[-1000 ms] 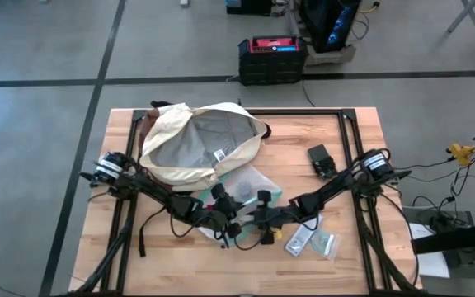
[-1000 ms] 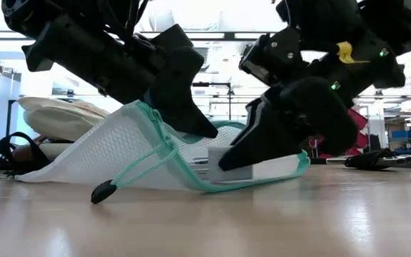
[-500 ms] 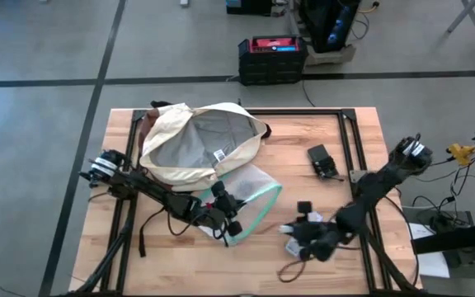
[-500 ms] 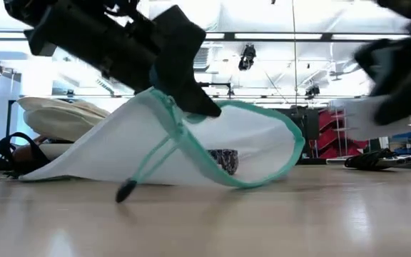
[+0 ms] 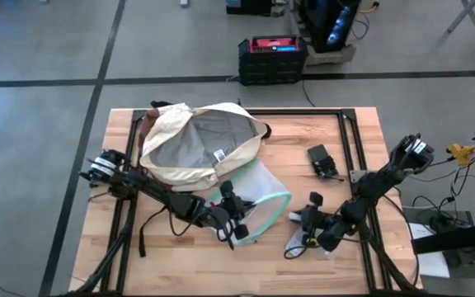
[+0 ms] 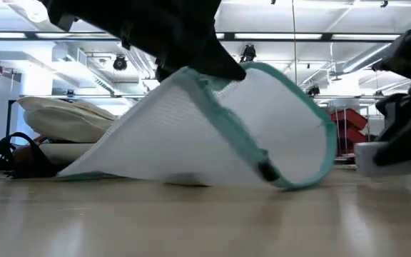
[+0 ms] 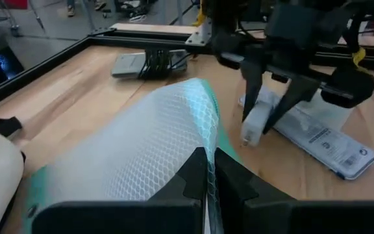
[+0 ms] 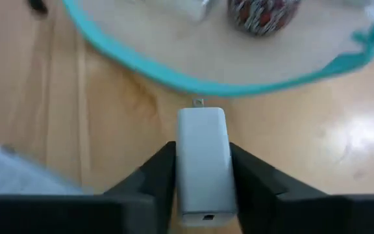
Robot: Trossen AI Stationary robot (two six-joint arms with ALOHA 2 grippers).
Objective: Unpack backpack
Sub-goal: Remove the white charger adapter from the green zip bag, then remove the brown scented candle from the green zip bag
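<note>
Backpack (image 5: pixel 198 142) lying open toward desk's back-left corner. Left gripper (image 5: pixel 232 223) pinching mesh pouch (image 5: pixel 254 202) rim, lifting it. Right gripper (image 5: pixel 312 221) clamping white charger (image 8: pixel 202 159) near front edge. Risk: pouch tipping, contents rolling out; charger slipping from narrow hold.

I see a cream backpack (image 5: pixel 196 140) with grey lining, a white mesh pouch (image 5: pixel 254 202) edged teal, a white charger (image 8: pixel 203 166).

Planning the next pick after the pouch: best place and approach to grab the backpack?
A judgement: grip the raised cream rim of the backpack along its open mouth, coming from above on the side facing the arms. It lies flat, flap open, grey lining showing, so that edge is a thin fold an end effector could pinch. The left end effector is shut on the mesh pouch close by.
</note>
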